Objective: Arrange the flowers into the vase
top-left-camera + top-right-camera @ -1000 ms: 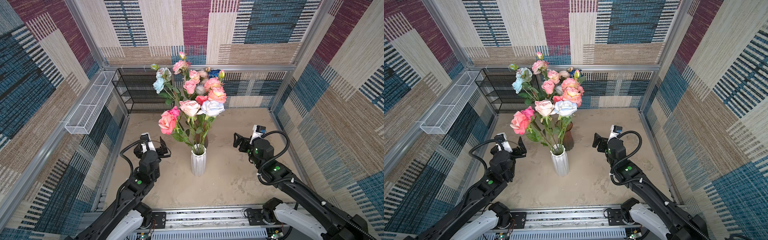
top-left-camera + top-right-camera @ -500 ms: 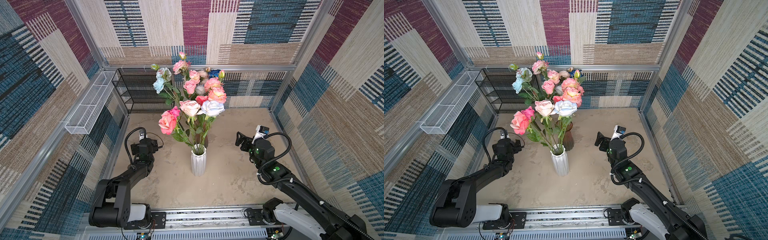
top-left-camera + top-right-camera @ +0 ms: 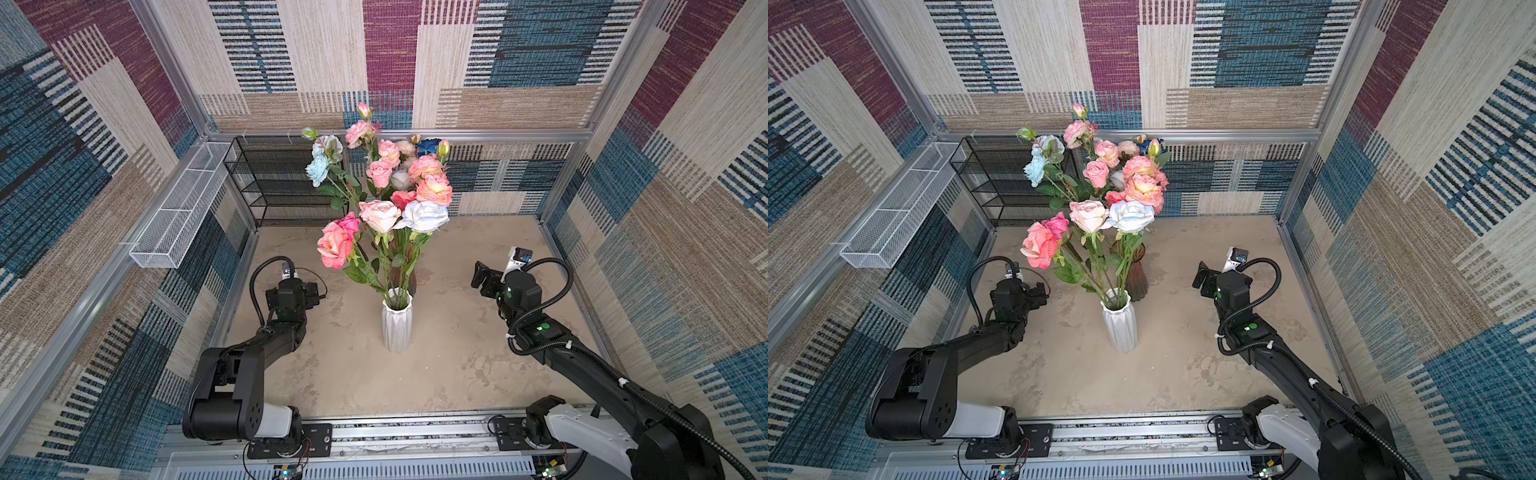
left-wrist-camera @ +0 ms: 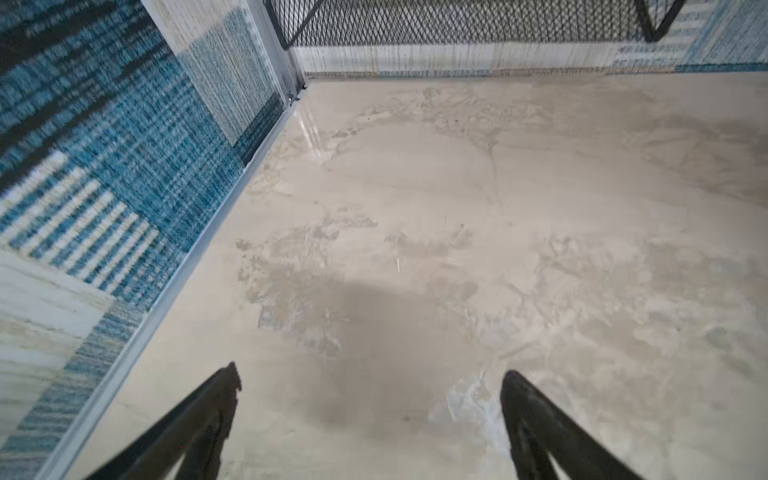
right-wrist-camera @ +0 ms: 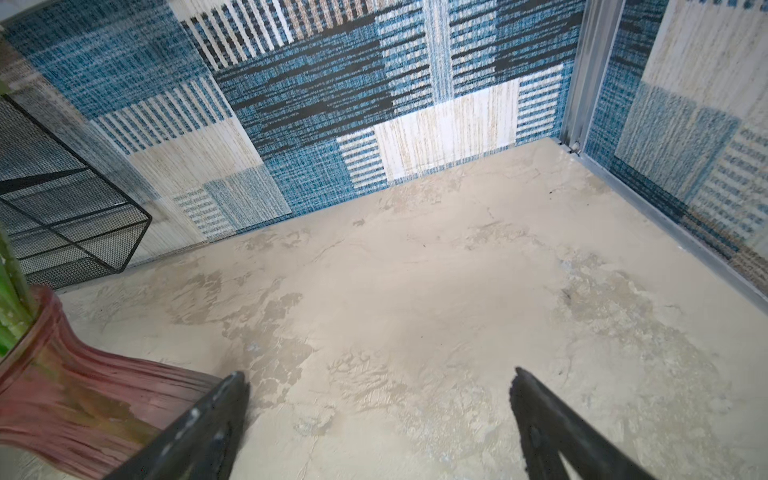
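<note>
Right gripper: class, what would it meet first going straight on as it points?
Probably the bare table, before the wall, though depth is unclear. The right gripper is open, and the red vase sits off to one side of its line.

Front vase (image 3: 397, 324) at centre of worktop (image 3: 457, 374); rear vase (image 3: 1138, 274) just behind it. Flowers (image 3: 382, 216) stand in both. Rack (image 3: 282, 183) in back-left corner, wire tray (image 3: 178, 220) on left wall. Left gripper (image 3: 316, 291) left of vases, right gripper (image 3: 478, 276) right, both apart from them.

Reddish vase (image 3: 1139, 277) partly behind flowers (image 3: 1087, 215)
</note>
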Robot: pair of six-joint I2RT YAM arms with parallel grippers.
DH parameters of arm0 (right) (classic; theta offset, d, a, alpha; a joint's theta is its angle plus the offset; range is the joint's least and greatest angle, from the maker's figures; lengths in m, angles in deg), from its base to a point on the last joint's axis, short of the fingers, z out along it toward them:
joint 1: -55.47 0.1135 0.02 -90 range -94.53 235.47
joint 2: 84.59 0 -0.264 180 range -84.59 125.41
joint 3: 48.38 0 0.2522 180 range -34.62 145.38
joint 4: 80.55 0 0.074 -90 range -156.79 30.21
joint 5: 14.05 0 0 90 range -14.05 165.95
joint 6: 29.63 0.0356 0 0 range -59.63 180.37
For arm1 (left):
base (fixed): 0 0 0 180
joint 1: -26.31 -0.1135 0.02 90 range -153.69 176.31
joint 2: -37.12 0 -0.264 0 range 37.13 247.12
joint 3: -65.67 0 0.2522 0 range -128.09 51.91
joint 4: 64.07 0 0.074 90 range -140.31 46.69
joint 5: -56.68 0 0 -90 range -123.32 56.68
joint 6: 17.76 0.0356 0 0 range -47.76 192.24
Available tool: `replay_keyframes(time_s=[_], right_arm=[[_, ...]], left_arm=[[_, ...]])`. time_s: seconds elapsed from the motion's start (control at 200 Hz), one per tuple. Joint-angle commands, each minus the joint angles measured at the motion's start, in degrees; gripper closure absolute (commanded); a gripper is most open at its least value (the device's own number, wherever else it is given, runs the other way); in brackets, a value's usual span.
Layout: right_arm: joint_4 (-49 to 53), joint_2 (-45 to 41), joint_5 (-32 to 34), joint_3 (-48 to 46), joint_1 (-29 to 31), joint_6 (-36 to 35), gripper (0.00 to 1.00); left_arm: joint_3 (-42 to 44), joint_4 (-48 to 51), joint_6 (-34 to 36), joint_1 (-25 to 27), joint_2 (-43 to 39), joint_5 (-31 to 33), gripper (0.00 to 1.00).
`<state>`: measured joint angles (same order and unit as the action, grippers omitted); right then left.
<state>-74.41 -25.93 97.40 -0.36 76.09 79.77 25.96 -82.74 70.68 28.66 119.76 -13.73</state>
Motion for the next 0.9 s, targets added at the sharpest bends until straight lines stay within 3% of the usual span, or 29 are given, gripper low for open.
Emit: replay_keyframes(time_s=[0.0, 0.065, 0.13, 0.215, 0.27, 0.451, 0.791, 0.896], right_arm=[[-11.14, -1.45, -3.71, -2.39, -2.96, -4.25, 0.00], [-16.30, -2.04, -6.47, -4.46, -5.98, -6.13, 0.00], [-25.68, -1.62, -8.11, -8.24, -8.25, -10.69, 0.00], [-31.42, -0.18, -11.16, -10.42, -12.31, -12.81, 0.00], [-31.71, 1.82, -14.26, -10.20, -15.64, -14.50, 0.00], [-38.10, 10.39, -19.81, -12.93, -22.56, -18.04, 0.00], [-56.12, 26.75, -24.80, -17.74, -23.40, -18.72, 0.00], [-60.48, 27.90, -27.10, -19.84, -23.35, -19.68, 0.00]], left_arm=[[5.24, -18.74, 0.10, -0.66, 2.03, -3.74, 0.01], [3.66, -14.82, -0.27, -1.01, 3.00, -5.80, 0.00], [4.97, -22.35, 0.36, -1.66, 6.21, -6.53, 0.00], [2.17, -13.18, -1.48, -3.30, 4.40, -10.15, 0.00], [3.14, -17.91, -0.75, -3.23, 5.90, -9.95, 0.00], [2.61, -16.00, -0.80, -2.04, 5.36, -5.73, 0.00], [2.66, -16.19, -0.81, -2.04, 5.37, -5.80, 0.00], [2.67, -16.26, -0.81, -2.08, 5.39, -5.80, 0.00]])
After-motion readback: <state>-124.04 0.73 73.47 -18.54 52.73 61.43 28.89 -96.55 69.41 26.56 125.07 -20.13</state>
